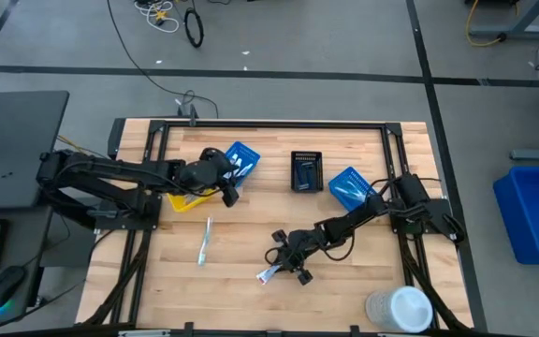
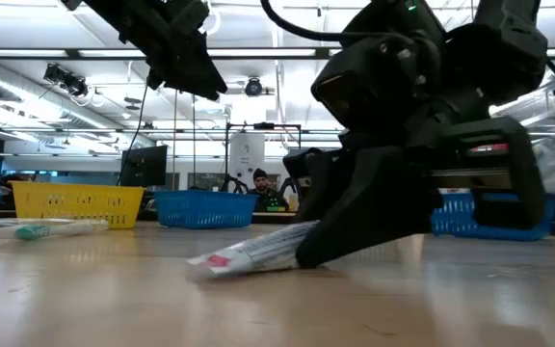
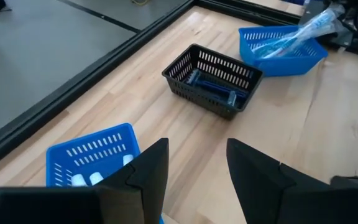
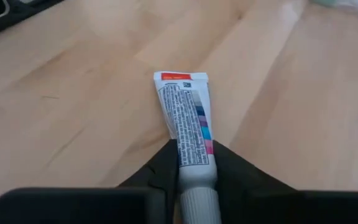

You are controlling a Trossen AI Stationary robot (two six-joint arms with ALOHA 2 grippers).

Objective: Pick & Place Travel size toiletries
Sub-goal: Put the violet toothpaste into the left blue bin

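A: From the high view, where's the work?
B: The right gripper (image 1: 286, 262) is down on the wooden surface (image 1: 232, 290), near its front middle, at a toothpaste tube (image 1: 269, 273) that sticks out toward the front-left. The left gripper (image 1: 225, 184) hovers far off, between the yellow bin (image 1: 187, 201) and a blue bin (image 1: 242, 161), so the right arm is the nearer one. A wrapped toothbrush (image 1: 205, 241) lies loose on the left.

A: Low view?
B: The tube (image 2: 258, 251) lies almost flat, its cap end under the dark right gripper (image 2: 328, 253).

A: Left wrist?
B: Its jaws stand apart, holding nothing, over a blue bin (image 3: 95, 149); a black bin (image 3: 213, 78) sits beyond.

A: Right wrist?
B: The tube's (image 4: 188, 121) long axis runs straight out from the jaws, which are pressed against its neck on both sides, clamped there. I'd judge a lift comes next.
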